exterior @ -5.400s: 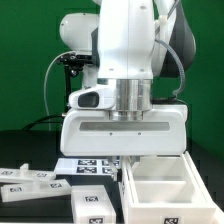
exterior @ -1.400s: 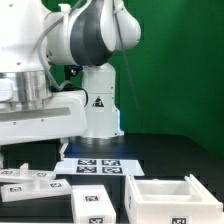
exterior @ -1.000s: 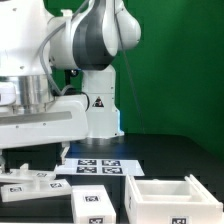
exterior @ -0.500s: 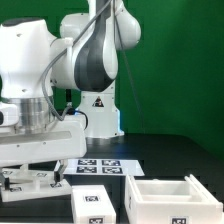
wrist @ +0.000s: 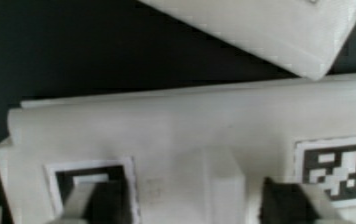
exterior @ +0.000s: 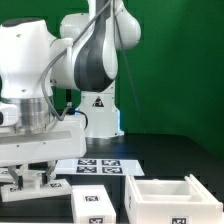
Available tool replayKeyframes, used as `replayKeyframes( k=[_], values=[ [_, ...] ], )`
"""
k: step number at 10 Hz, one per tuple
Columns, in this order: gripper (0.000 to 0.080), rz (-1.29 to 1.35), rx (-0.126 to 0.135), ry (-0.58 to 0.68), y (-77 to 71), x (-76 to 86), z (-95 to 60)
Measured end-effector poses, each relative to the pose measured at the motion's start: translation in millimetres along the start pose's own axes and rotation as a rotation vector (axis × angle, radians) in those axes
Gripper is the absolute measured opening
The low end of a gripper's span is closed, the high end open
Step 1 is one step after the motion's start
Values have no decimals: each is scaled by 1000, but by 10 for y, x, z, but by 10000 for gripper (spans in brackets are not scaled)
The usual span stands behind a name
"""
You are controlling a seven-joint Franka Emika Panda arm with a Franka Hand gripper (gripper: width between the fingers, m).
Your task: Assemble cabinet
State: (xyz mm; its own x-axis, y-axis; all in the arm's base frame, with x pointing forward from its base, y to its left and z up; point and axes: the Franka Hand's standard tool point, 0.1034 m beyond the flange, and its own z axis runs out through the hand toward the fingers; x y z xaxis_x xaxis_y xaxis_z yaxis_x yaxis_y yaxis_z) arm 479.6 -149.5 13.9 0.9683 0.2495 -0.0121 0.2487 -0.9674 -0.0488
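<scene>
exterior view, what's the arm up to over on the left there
The Franka arm hangs low at the exterior view's left, over a flat white tagged panel lying on the black table. In the wrist view its jaws stand open, spread apart over that panel, with nothing gripped yet. The open white cabinet box sits at the exterior view's right, with a small tagged block beside it and the marker board behind.
</scene>
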Motion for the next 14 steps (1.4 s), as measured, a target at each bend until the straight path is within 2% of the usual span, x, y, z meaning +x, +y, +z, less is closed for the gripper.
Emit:
replayKeyframes(
  k=[1,2,3,4,6,7,9,10,13,14],
  values=[
    [220,0,0,0,0,0,0],
    [88,0,0,0,1,1,-1],
    [62,3,-1,1,-4,6,-6],
    [62,77,-2,6,-61,42,-51],
    [62,201,0,29,-193,76,-260],
    [62,369,6,38,-317,117,-367],
    [62,628,25,25,-696,294,-484],
    [62,672,30,26,-737,347,-496],
    [64,920,48,16,-744,318,-498],
    [64,1087,62,-20,-842,256,-649]
  ],
)
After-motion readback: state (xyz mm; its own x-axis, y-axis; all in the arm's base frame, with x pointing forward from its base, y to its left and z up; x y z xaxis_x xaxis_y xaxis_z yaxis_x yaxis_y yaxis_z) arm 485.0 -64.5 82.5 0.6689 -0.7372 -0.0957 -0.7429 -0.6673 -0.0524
